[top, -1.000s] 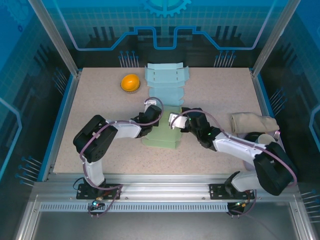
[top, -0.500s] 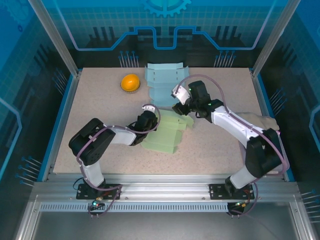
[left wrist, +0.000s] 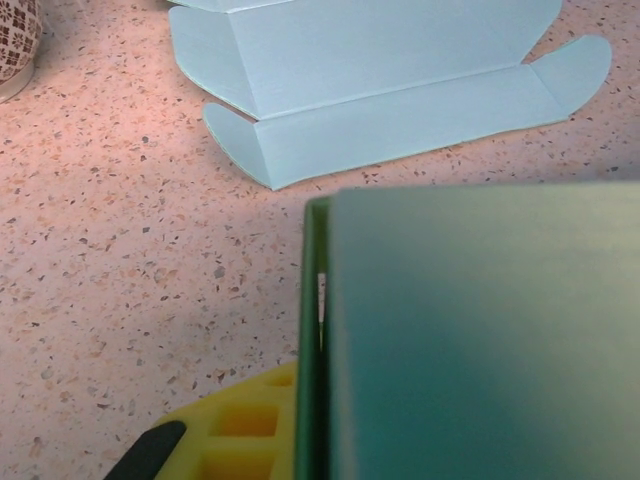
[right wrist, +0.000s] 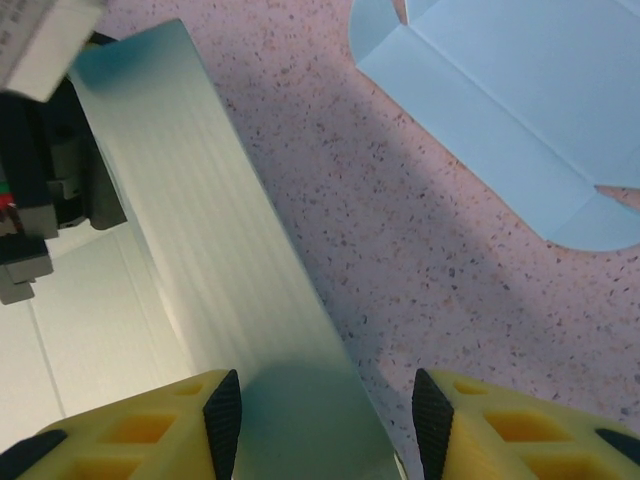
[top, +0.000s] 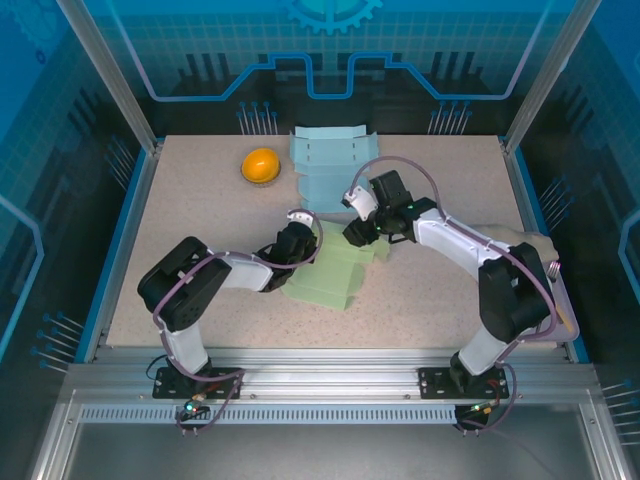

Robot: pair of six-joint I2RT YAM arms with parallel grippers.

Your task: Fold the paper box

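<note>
Right wrist shows right pincer [right wrist: 320, 398] spread around the green paper box [right wrist: 190, 240].

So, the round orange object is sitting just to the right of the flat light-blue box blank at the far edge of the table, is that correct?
Not quite: the top external view shows the round orange object to the left of the flat light-blue box blank, not the right. Both do lie at the far edge.

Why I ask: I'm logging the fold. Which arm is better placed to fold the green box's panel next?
Likely right: the right gripper, open, straddles the box's panel, a finger on each side. The left gripper sits against the box's left side, its grip unclear.
</note>
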